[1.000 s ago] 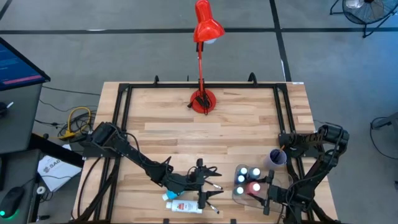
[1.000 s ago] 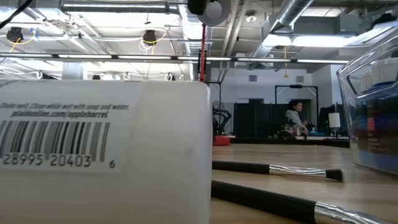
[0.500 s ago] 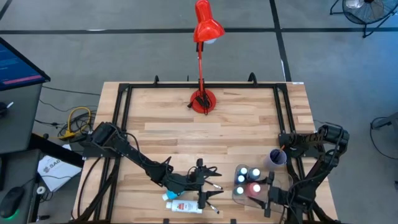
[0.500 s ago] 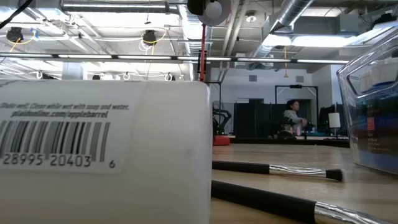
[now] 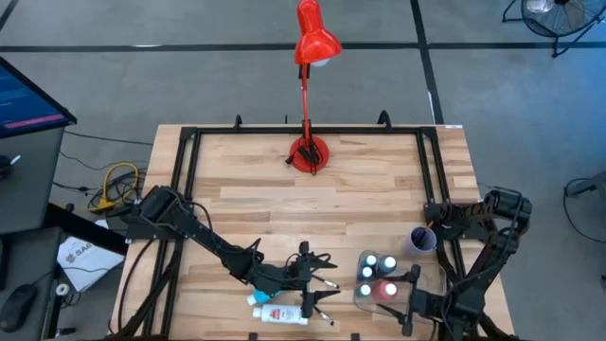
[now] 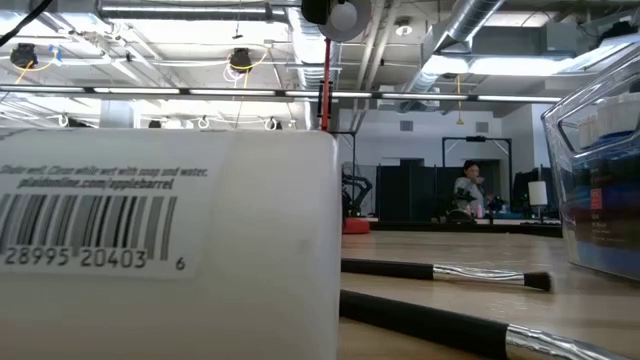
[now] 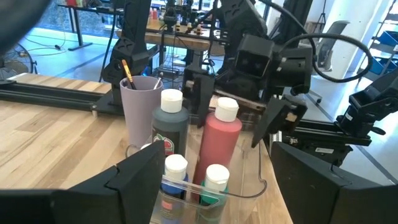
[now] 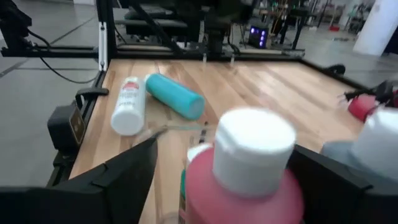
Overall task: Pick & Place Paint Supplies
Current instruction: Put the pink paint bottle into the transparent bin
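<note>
We find the right gripper [image 5: 409, 292] at the table's near right edge, fingers spread wide either side of the red bottle [image 5: 388, 288], gripping nothing. That bottle stands upright in the clear tray [image 5: 363, 299] among other white-capped bottles [image 5: 375, 262], the lilac cup [image 5: 422, 240] just beyond. The left gripper [image 5: 313, 268] sits raised near the front centre, jaws apart and empty, above the brushes [image 5: 320, 301]. A white tube [image 5: 281, 314] and a teal tube [image 5: 259, 299] lie flat nearby. The red lamp [image 5: 311, 42] stands at the far edge.
</note>
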